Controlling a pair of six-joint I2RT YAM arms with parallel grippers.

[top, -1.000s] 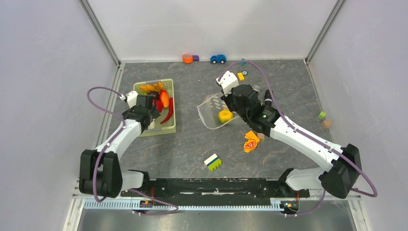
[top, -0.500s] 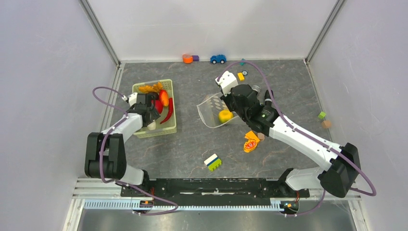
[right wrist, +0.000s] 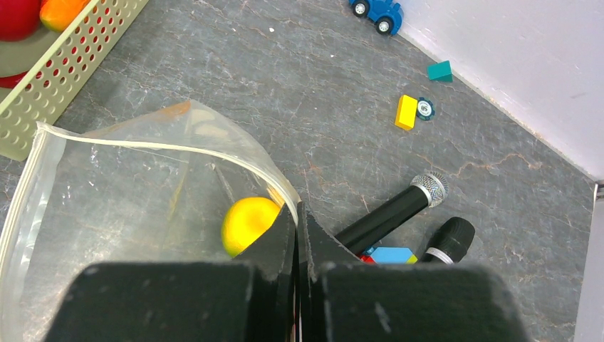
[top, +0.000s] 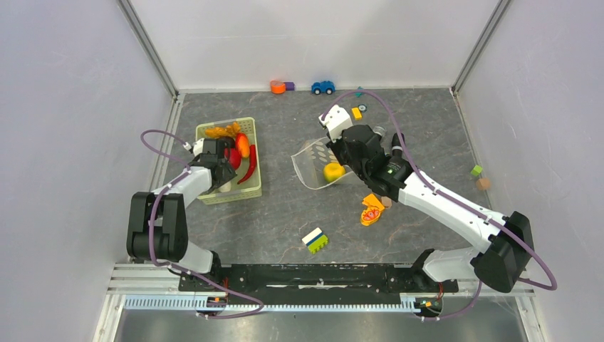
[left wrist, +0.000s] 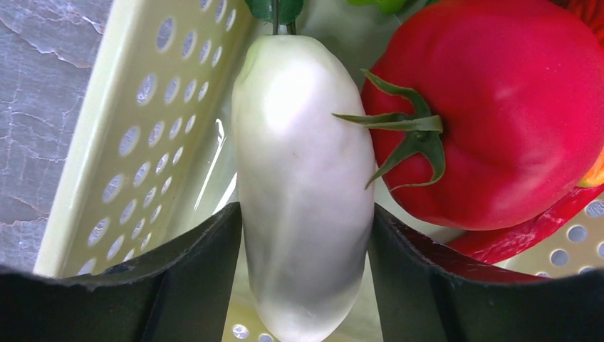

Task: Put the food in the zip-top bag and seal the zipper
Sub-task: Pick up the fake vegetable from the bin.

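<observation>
The pale green basket [top: 249,192] holds the food: a red chili [top: 249,165], an orange piece [top: 244,146], a red tomato [left wrist: 491,107] and a white piece [left wrist: 303,157]. My left gripper [left wrist: 305,285] is down in the basket, its fingers pressed on both sides of the white piece. It also shows from above [top: 222,177]. The clear zip-top bag [right wrist: 128,206] lies mid-table, mouth held up, with a yellow piece [right wrist: 246,222] inside. My right gripper [right wrist: 297,214] is shut on the zipper [right wrist: 164,144] strip at the bag's right end.
An orange-and-red lumpy toy [top: 371,210] and a stacked block [top: 315,240] lie in front of the bag. Two black microphones [right wrist: 392,210] lie right of my right gripper. A blue car [top: 323,87] and small blocks sit by the back wall.
My left arm has settled lower over the white piece. The right arm and the bag have not moved.
</observation>
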